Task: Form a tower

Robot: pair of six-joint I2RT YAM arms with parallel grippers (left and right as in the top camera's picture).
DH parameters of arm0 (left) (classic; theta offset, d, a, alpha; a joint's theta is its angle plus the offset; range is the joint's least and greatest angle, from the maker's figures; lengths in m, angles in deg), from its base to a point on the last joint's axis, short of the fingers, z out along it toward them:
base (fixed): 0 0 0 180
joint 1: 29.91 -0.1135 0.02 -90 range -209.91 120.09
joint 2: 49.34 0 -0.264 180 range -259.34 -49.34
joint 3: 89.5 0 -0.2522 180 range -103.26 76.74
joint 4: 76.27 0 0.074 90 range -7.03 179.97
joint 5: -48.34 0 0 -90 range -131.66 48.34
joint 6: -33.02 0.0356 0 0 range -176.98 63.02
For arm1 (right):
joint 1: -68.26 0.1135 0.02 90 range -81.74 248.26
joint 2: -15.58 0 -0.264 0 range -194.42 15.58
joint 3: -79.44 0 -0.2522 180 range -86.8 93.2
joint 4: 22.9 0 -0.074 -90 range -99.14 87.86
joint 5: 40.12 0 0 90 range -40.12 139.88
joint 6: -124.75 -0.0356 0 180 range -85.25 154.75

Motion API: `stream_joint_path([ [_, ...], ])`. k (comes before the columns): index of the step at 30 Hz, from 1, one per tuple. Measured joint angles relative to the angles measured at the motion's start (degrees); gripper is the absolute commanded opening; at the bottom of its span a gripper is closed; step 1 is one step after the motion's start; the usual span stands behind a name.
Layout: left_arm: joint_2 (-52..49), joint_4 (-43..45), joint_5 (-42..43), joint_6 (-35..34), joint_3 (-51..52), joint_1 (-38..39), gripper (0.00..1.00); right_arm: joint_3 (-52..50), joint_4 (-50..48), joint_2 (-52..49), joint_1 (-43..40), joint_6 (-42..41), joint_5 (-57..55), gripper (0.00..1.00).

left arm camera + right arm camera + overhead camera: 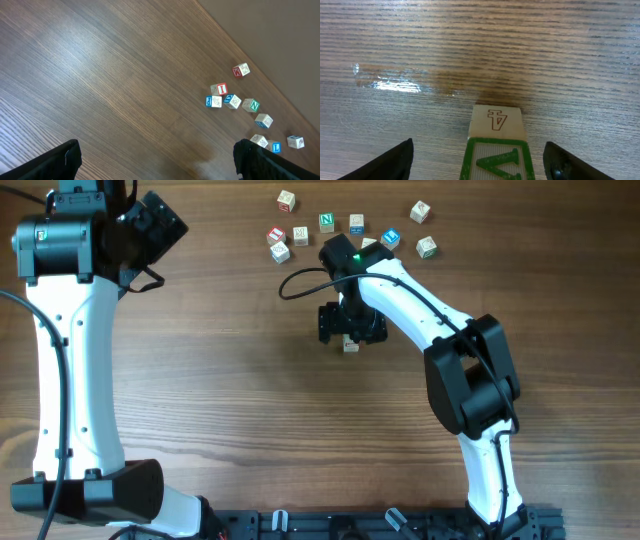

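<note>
The right tool (479, 145) is hanging over the middle of the surface (200, 380). The tower (350, 346) is sitting directly under it, just showing past the black tool body in the overhead view. In the right wrist view the green-faced cube (497, 162) is lying between the two fingers (395, 162), with a pale face carrying a dark mark beyond it. How many cubes are standing below cannot be told from any view.

This tool is standing wide: bare wood is showing on both sides of the cube, so neither finger is touching it. The gap is uneven, with the cube lying closer to the finger on the right of that view.

That offset is what the coming move is turning on, in my judgement. The tower's long axis is running upright, in line with the tool above it, and the cube's sides are facing the fingers squarely. A closing would therefore be meeting flat faces, but the nearer finger would be arriving first and could be nudging the stack sideways.

The left tool (162, 167) is gaping wide with nothing in it, up at the far left corner and well apart from the tower, so the right arm is plainly the nearer. The loose cubes (326, 222) are lying scattered just beyond the right tool.
</note>
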Motion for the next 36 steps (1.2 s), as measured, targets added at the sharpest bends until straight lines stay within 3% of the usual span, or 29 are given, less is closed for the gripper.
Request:
stream_joint_path([
  [7, 0.00, 0.00, 0.00, 0.00, 0.00, 0.00, 1.00, 0.00, 0.46, 0.00, 0.00, -0.02, 0.00, 0.59],
  [13, 0.00, 0.00, 0.00, 0.00, 0.00, 0.00, 1.00, 0.00, 0.59, 0.00, 0.00, -0.02, -0.02, 0.64],
  [19, 0.00, 0.02, 0.02, 0.00, 0.00, 0.00, 1.00, -2.16, -0.83, 0.00, 0.00, -0.02, -0.07, 0.63],
  [36, 0.00, 0.00, 0.00, 0.00, 0.00, 0.00, 1.00, -2.16, -1.14, 0.00, 0.11, -0.02, -0.22, 0.33],
])
